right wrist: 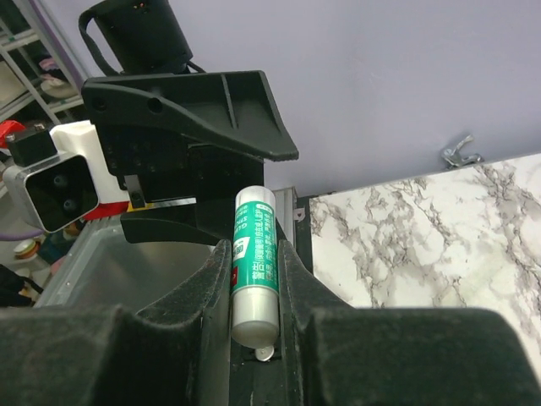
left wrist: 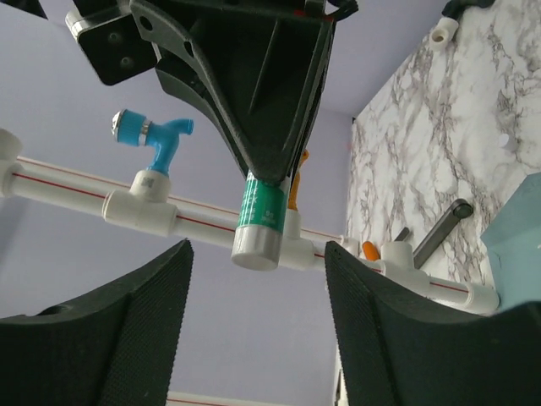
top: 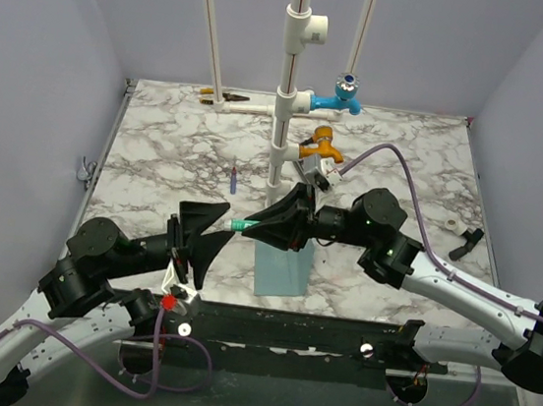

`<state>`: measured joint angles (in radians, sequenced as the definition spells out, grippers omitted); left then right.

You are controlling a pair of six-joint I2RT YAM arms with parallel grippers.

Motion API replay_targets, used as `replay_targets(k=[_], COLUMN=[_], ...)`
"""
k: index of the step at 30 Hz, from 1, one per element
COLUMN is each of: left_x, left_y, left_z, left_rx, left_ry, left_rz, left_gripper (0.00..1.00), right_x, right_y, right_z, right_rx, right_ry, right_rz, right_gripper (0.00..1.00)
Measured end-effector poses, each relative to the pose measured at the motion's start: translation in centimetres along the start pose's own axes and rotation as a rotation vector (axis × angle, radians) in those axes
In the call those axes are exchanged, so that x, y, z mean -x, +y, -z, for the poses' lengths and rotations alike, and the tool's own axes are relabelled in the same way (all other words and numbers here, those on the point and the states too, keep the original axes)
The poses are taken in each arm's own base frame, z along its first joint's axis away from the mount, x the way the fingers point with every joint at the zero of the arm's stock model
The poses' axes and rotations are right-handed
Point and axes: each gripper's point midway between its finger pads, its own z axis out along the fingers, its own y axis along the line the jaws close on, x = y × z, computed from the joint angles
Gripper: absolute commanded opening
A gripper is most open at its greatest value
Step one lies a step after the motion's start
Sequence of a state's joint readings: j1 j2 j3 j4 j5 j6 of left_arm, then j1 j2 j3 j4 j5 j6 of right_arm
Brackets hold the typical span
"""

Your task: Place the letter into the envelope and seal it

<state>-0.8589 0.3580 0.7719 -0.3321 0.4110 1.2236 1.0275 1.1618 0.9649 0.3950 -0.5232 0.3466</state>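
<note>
The light teal-blue envelope (top: 278, 268) lies flat at the table's near edge, below both grippers; its corner shows in the left wrist view (left wrist: 517, 228). The tan letter is not in view. My right gripper (top: 271, 225) is shut on a green-and-white glue stick (top: 242, 225), held level above the envelope and pointing left; the stick also shows in the right wrist view (right wrist: 254, 254) between my right gripper (right wrist: 254, 245) jaws. My left gripper (top: 216, 238) is open and empty, its jaws facing the stick's white cap (left wrist: 256, 245) with a small gap; it also shows in the left wrist view (left wrist: 258, 264).
A white pipe stand (top: 288, 86) rises mid-table with a blue tap (top: 344, 93) and an orange tap (top: 318, 147). A small purple stick (top: 234, 177) lies left of it. A black handle (top: 465, 243) and a white ring (top: 448, 222) lie at the right.
</note>
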Motion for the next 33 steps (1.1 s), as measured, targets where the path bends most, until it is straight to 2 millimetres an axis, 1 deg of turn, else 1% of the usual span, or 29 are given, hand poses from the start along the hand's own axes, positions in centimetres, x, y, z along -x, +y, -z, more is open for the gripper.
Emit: replay_targets(k=[4,10,12,16,20,23,25,26,27,29,30,32,33], left_x=[0.7,1.7,2.2,2.6,2.5,2.4,2.2,2.2,2.2,2.2,2.2,2.2,2.2], left_y=[-0.1,-0.7,-0.8,-1.1,-1.4,-1.5,-1.7,-1.8,-1.8,-1.8,-1.8,-1.8,-1.9], left_z=[-0.3,-0.9,-1.0,-1.2,-1.4,-1.6,-1.6,-1.6,-1.6,-1.6,-1.6,-1.6,-1.6], left_rx=[-0.016,-0.048,-0.054,-0.065,-0.076,-0.082,-0.090,-0.092,-0.093,-0.094,-0.094,-0.094,-0.095], left_ry=[-0.040,-0.098,-0.123,-0.140,-0.141,-0.137,-0.131,-0.130,-0.130,-0.130,-0.130,-0.130,-0.130], left_rz=[-0.042,-0.067,-0.076,-0.073,-0.068,-0.066,-0.061,-0.059,-0.058,-0.060,-0.057,-0.055,-0.051], left_gripper=[0.50,0.46,0.41,0.37,0.35,0.26,0.15,0.06,0.00,0.00,0.00,0.00,0.00], right_x=[-0.1,-0.7,-0.9,-1.0,-1.3,-1.6,-1.7,-1.7,-1.6,-1.6,-1.5,-1.6,-1.6], right_y=[0.2,0.1,0.2,0.4,0.7,0.9,0.9,0.9,0.9,1.0,1.0,0.9,0.9], right_z=[-0.2,-0.4,-0.5,-0.4,-0.4,-0.5,-0.6,-0.6,-0.6,-0.6,-0.6,-0.6,-0.6], right_rx=[0.019,0.032,0.040,0.057,0.076,0.090,0.096,0.099,0.101,0.104,0.103,0.102,0.100], right_ry=[0.001,0.014,0.021,0.028,0.037,0.049,0.053,0.052,0.052,0.051,0.050,0.052,0.054], right_rz=[0.003,-0.001,-0.003,0.002,0.002,-0.002,-0.004,-0.003,-0.003,-0.001,0.001,0.001,0.000], right_gripper=[0.01,0.01,0.01,0.01,0.01,0.01,0.01,0.01,0.01,0.01,0.07,0.35,0.42])
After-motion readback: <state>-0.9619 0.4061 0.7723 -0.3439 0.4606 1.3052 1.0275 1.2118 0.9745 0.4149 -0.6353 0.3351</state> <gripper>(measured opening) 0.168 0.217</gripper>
